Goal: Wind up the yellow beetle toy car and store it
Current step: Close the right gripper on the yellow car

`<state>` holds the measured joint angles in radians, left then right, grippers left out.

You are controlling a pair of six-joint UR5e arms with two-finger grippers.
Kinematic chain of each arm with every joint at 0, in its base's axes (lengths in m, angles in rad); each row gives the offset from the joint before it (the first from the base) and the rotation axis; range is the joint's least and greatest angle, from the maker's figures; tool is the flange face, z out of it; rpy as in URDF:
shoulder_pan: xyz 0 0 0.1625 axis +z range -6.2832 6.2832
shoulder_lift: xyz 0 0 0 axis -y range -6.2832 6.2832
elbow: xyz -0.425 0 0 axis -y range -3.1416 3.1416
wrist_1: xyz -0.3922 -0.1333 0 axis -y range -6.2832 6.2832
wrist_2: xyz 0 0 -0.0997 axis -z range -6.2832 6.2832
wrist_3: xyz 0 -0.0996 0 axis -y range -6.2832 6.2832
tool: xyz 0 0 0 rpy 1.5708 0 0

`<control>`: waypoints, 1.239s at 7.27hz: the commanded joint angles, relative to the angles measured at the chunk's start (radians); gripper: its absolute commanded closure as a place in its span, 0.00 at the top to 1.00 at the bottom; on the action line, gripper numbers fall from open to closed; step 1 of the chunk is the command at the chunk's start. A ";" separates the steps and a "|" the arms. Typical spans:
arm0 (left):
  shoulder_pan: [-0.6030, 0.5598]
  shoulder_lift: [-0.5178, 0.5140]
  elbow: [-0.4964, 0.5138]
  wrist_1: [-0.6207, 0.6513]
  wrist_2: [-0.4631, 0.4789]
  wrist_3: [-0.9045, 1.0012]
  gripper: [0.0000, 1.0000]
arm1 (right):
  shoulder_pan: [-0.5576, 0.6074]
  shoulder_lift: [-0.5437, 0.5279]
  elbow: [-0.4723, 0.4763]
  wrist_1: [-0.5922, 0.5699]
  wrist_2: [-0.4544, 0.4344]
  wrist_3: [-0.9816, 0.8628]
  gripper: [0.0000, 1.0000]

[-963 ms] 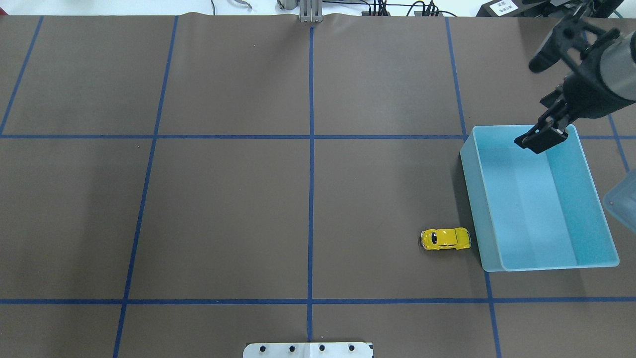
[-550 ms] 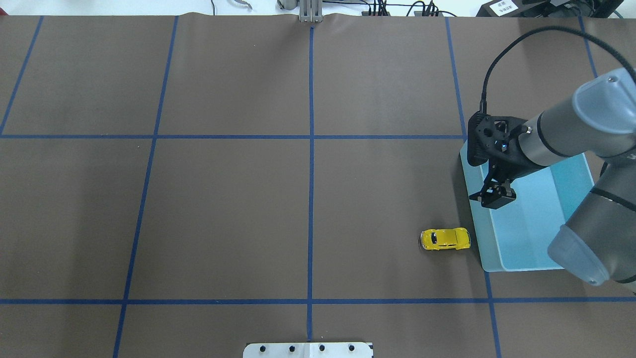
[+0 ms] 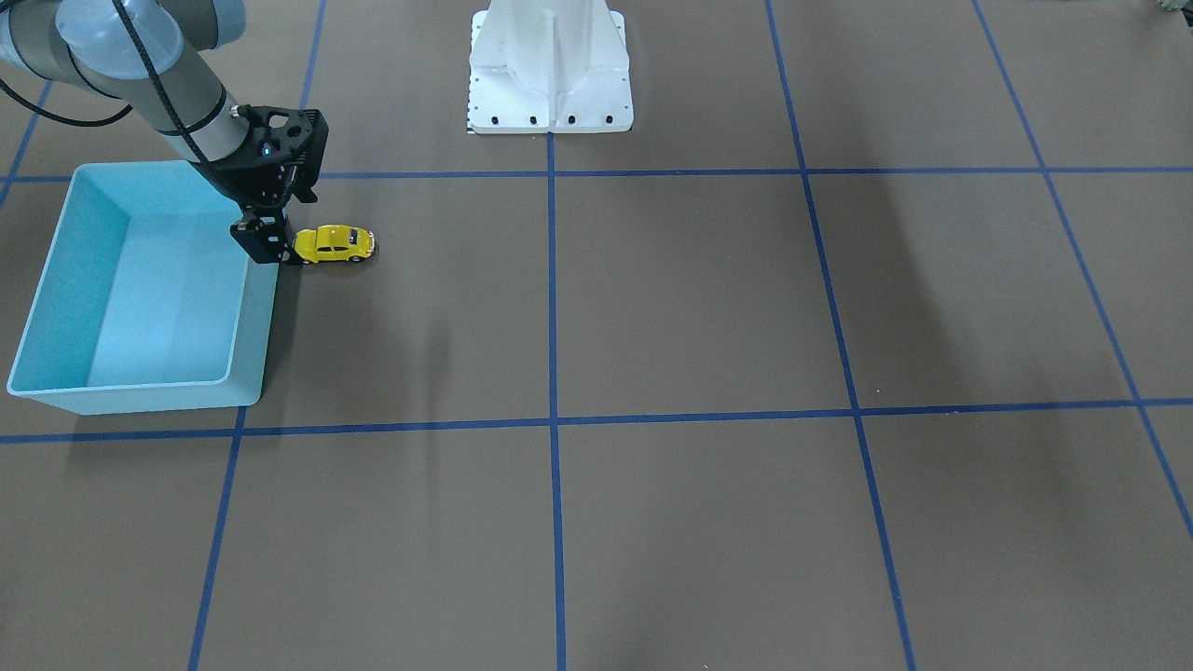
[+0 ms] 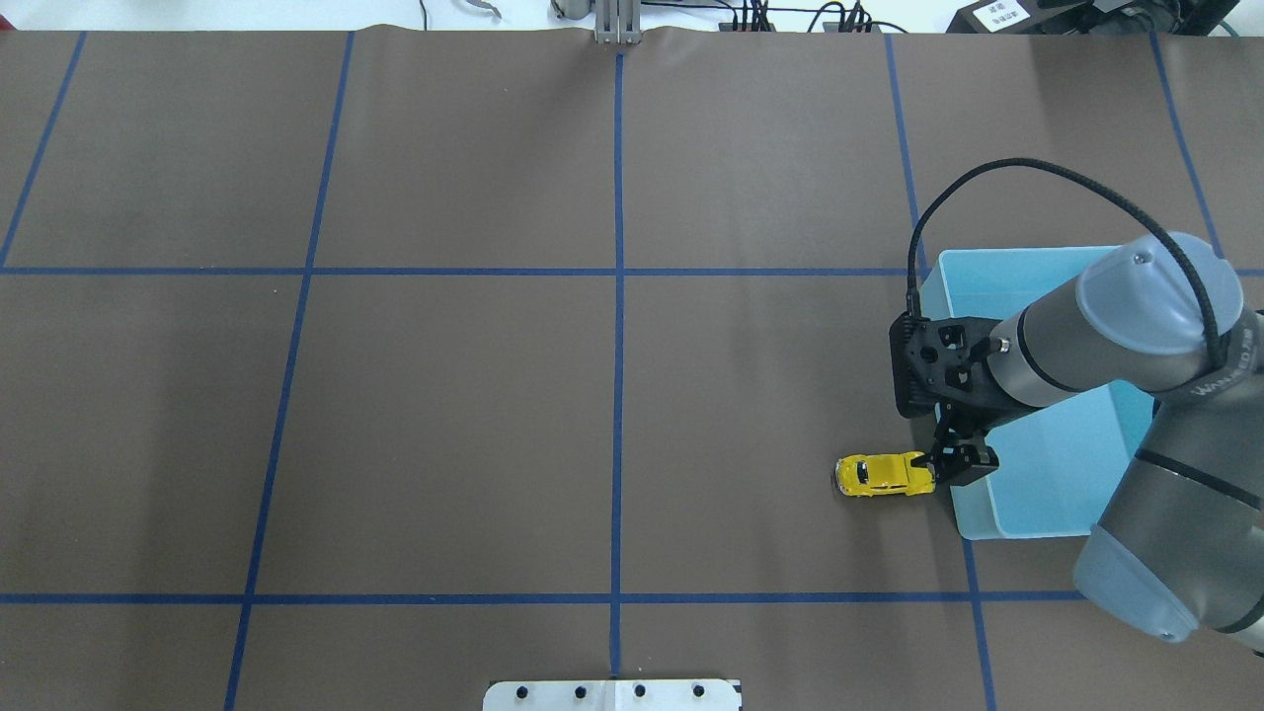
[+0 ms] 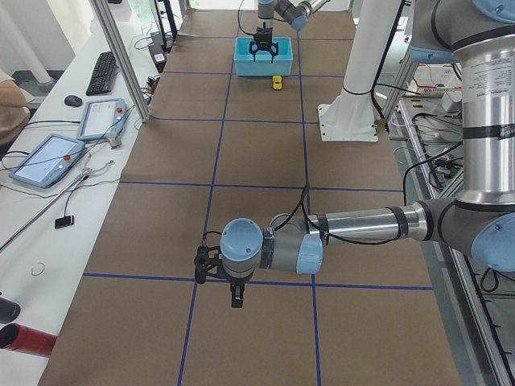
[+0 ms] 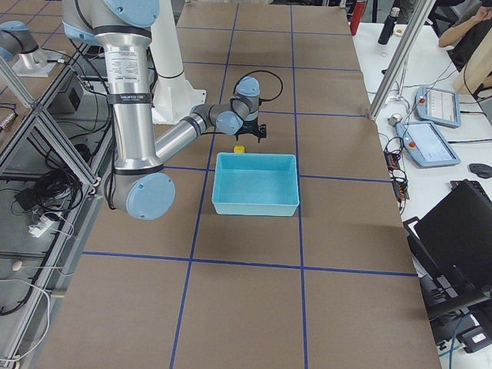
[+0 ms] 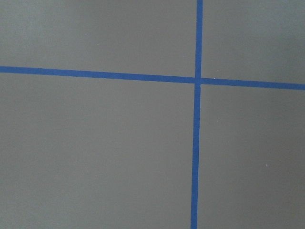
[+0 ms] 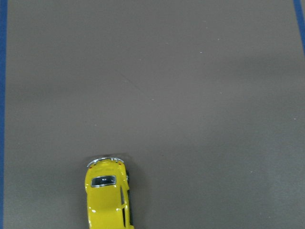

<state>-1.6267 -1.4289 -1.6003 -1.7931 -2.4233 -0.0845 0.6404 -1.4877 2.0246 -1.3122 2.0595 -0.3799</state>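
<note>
The tiny glossy bright-yellow beetle toy car [image 4: 886, 475] sits on its wheels on the brown counter [image 4: 444, 395], just beside the light blue plastic bin [image 4: 1027, 259], which lies at its 3 o'clock in the overhead view. The car's long axis runs 9 to 3 o'clock there, with one end pointing at the bin wall.

The right hand [image 4: 950, 462] hangs over the narrow gap between car and bin wall, so the car lies at its 9 o'clock, offset rather than underneath. The hand's leading tip is still well above the car's bin-side end, so they do not touch. Its two fingers appear spread apart with nothing between them. The right wrist camera agrees on the offset: the car shows only at that frame's 6 to 7 o'clock edge, cut off by the border, its axis running 12 to 6.

My judgement is that the grasp turns on a short shift toward 9 o'clock, to bring the fingers astride the car's narrow sides.

The left hand [image 5: 233, 291] is well apart, far down the counter, so the right arm is much the nearer. Whether the left hand's fingers are apart or together I cannot tell.
</note>
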 commanded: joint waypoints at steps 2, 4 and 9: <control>-0.001 0.001 0.000 0.000 0.001 0.002 1.00 | -0.076 -0.020 -0.017 0.005 -0.071 -0.002 1.00; -0.001 -0.005 0.003 0.000 0.001 0.003 1.00 | -0.117 -0.014 -0.033 0.008 -0.110 0.021 1.00; 0.001 -0.010 0.013 0.001 0.001 0.003 1.00 | -0.168 0.007 -0.064 0.014 -0.154 0.039 1.00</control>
<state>-1.6265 -1.4377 -1.5905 -1.7922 -2.4221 -0.0813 0.4818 -1.4908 1.9703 -1.2980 1.9106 -0.3424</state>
